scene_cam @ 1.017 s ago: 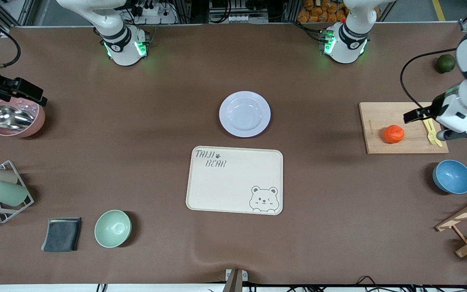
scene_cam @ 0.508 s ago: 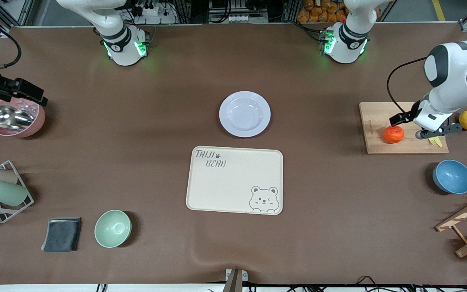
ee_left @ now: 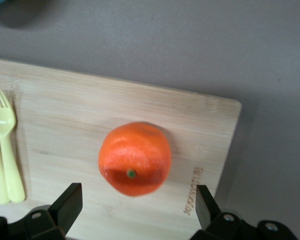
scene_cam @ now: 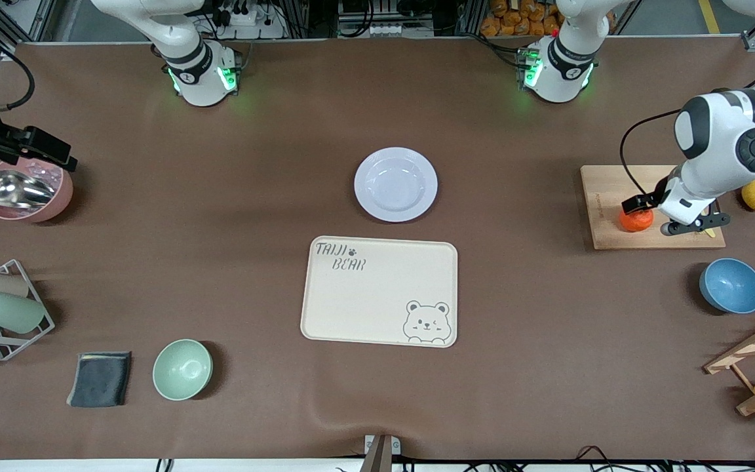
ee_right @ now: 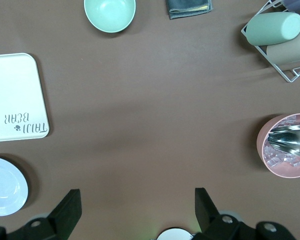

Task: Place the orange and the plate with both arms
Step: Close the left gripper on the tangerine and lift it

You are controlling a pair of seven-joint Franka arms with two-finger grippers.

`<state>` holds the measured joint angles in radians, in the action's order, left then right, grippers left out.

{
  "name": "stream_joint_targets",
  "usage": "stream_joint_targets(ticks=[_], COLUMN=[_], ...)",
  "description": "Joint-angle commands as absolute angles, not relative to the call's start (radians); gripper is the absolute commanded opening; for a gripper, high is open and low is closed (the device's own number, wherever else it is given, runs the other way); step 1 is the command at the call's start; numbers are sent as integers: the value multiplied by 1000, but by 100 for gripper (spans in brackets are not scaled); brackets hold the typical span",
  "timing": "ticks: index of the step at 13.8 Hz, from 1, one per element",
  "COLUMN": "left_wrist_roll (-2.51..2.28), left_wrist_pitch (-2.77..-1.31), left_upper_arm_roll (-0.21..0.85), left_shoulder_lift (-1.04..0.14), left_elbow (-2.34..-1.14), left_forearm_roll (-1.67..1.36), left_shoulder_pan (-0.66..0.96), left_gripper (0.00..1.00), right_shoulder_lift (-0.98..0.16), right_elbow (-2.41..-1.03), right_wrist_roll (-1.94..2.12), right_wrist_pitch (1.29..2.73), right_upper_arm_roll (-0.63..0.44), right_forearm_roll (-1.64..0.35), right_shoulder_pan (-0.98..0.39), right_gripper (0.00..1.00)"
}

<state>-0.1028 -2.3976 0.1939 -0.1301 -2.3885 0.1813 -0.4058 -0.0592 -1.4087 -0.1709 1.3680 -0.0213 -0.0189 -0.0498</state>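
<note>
We were at the approach to the first pick: our left gripper (ee_left: 135,210) hung wide open and empty over the orange (scene_cam: 636,219), which sat on the wooden cutting board (scene_cam: 603,190) toward the left arm's end of the table. Our right gripper (ee_right: 135,210), also spread wide with nothing in it, waited high over bare table near the pink bowl (ee_right: 285,147). The plate (scene_cam: 395,184) lay mid-table, just beside the bear-print tray (scene_cam: 377,292). Next, we judged, the left gripper needed to descend squarely and close around the fruit.

"TAIJI BEAR" on the cream tray (scene_cam: 377,292)
</note>
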Motion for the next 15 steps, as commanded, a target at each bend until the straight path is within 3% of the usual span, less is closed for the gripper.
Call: stream_joint_targets(ticks=[1,15], left_wrist_roll=[-92,-92], left_wrist_pitch=[-2431,-2473], left_upper_arm_roll=[206,204], left_shoulder_lift=[-175,-256], left_elbow=[-2379,-2356], left_forearm_roll=[213,267], left_shoulder_pan=[-434,-463], left_gripper=[100,100], right_shoulder_lift=[-55,-60], right_elbow=[-1411,-1410], right_wrist_roll=[-169,-153], right_wrist_pitch=[1365,1365], right_upper_arm_roll=[-17,-17], right_forearm_roll=[-29,-29], right_shoulder_pan=[-44,-35], right_gripper=[100,100])
